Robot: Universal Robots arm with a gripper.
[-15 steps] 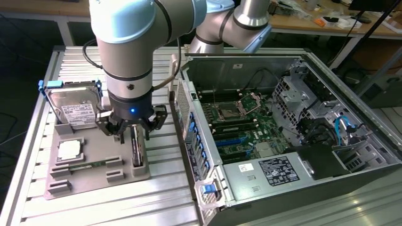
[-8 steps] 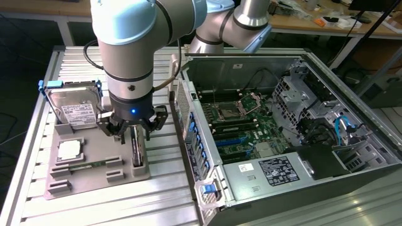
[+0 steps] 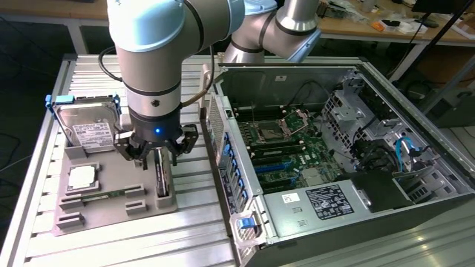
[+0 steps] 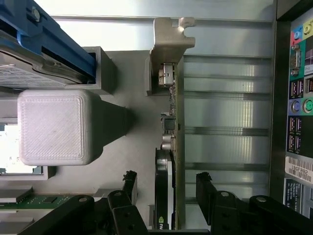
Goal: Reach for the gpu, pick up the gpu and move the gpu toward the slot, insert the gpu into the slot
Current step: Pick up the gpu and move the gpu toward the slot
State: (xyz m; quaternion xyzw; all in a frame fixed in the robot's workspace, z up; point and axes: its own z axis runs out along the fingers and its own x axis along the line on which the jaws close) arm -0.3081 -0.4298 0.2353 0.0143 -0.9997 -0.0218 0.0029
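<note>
Robot hand at the ready: a Universal Robots arm (image 3: pixel 152 50) holds its hand (image 3: pixel 160 160) directly over the gpu (image 3: pixel 162 184). The card stands on its long edge in a grey holder (image 3: pixel 111 214) on the ribbed metal surface (image 3: pixel 200 239), just to the exterior view's left of an open computer case (image 3: pixel 386 225).

In the wrist view the black fingers (image 4: pixel 129 183) are spread wide, one on each side of the card. Neither can be seen touching it, and nothing is pinched. The card's silvery bracket (image 4: pixel 168 44) marks the end farthest from the fingers. The other end runs between them and is cut off by the picture's edge. From outside, the hand hides the card's upper part, and only its lower stretch shows.

The slot (image 3: pixel 275 167) is a thin blue strip on the board inside the case, well apart from the card and hard to pick out among the parts around it.

The holder also carries a hard drive (image 3: pixel 85 127) in a blue frame, a square chip (image 3: pixel 82 177) and a green memory stick (image 3: pixel 100 196). In the wrist view a ribbed grey block (image 4: pixel 54 125) hides part of the holder. A column of ports (image 4: pixel 298 88) on the case is cropped at the edge.
</note>
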